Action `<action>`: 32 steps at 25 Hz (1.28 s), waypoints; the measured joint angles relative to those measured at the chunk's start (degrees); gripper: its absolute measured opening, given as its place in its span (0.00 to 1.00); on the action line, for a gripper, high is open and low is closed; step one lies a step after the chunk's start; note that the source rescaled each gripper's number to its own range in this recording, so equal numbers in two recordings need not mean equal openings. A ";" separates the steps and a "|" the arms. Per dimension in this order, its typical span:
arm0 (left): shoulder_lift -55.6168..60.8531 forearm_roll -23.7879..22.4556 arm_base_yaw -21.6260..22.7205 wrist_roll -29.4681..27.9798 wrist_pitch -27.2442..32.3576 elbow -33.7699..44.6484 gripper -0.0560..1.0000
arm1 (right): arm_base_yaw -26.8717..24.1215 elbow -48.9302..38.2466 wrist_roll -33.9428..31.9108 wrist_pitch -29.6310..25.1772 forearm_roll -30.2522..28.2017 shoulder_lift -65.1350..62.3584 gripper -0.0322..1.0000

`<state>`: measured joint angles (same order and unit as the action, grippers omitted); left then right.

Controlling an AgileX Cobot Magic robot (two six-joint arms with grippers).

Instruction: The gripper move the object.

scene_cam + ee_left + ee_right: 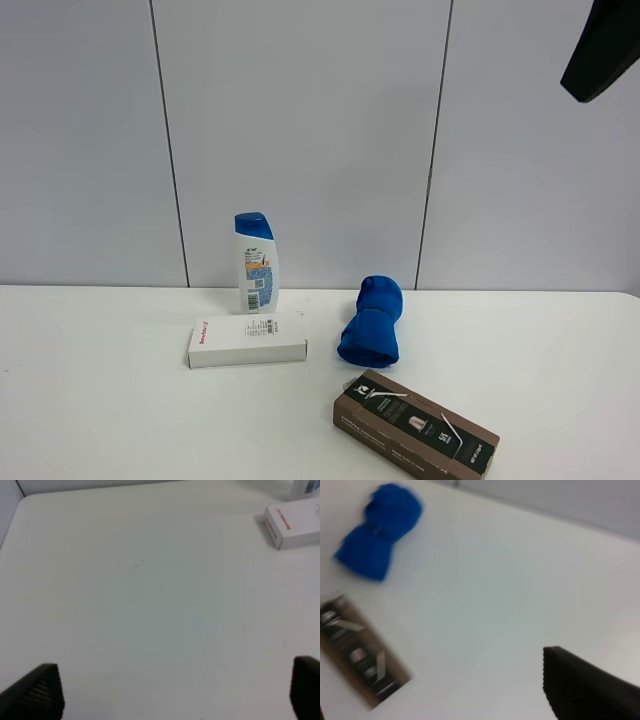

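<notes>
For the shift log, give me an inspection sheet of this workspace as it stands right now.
Surface: white table, a few faint specks in the left wrist view.
Job's things: bottle upright at the back near the wall, untouched.
Clutter: white box flat in front of the bottle; blue cloth rolled, to its right; dark box flat at the front.
Grippers: left gripper jaws wide apart, holding nothing; right gripper looks open, only one jaw plainly in view, holding nothing.
Cables: nothing seen.
Surroundings: grey panelled wall.
</notes>
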<state>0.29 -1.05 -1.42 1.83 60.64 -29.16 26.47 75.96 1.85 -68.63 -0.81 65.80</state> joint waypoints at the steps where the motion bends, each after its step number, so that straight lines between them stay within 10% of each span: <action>1: 0.00 0.00 0.00 0.00 0.00 0.00 1.00 | 0.00 -1.98 0.00 0.00 1.96 -1.23 0.63; 25: 0.00 0.00 0.00 0.00 0.00 0.00 1.00 | -22.78 -35.51 0.06 0.31 3.16 -46.11 0.63; 32: 0.00 0.00 0.00 0.00 0.00 0.00 1.00 | -22.85 -41.17 0.21 10.01 2.16 -50.67 0.63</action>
<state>0.29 -1.05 -1.42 1.83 60.64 -29.16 3.62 34.79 2.06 -58.62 1.35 15.13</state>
